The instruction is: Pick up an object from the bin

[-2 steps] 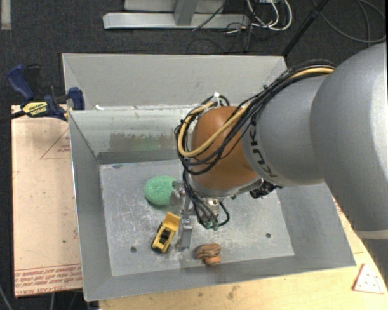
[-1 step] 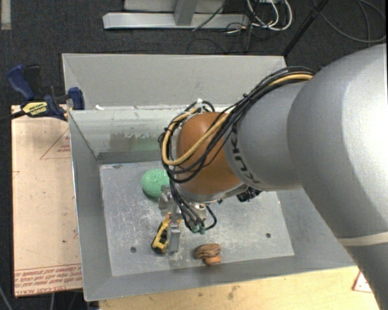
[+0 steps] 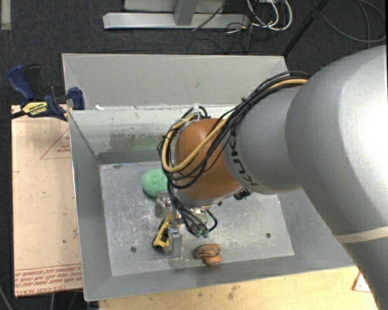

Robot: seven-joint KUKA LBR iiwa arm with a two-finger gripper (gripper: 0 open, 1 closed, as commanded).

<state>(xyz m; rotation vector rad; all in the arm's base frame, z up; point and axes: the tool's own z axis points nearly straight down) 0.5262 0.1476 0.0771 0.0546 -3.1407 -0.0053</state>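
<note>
**Gripper down at front of bin floor, right beside a yellow-and-black piece**

Seeing the gripper (image 3: 175,242) low at the front of the bin (image 3: 87,187), a little view-left of centre, tip at or very close to the metal floor. Can't confirm floor contact from this angle.

Claw state: can't tell, apart or together. Too much hidden under the wrist.

Nearest thing: small yellow-and-black piece (image 3: 161,237), lying on the floor just beside the gripper on its view-left side, touching it or nearly so. Can't tell whether clamped or merely alongside, so not calling it held.

Next nearest: brown rounded thing (image 3: 208,253), near the front wall, view-right of the gripper and slightly closer to the front edge. Apart from the gripper.

Further back: pale green rounded lump (image 3: 154,182), on the floor toward the rear and view-left, partly tucked behind the orange cover (image 3: 203,157) on the wrist. Well apart from the yellow-and-black piece.

Above the gripper: orange cover looped by yellow and black cables (image 3: 181,161), then the big grey arm (image 3: 346,146) from view-right, hiding the rear right of the bin.
</note>
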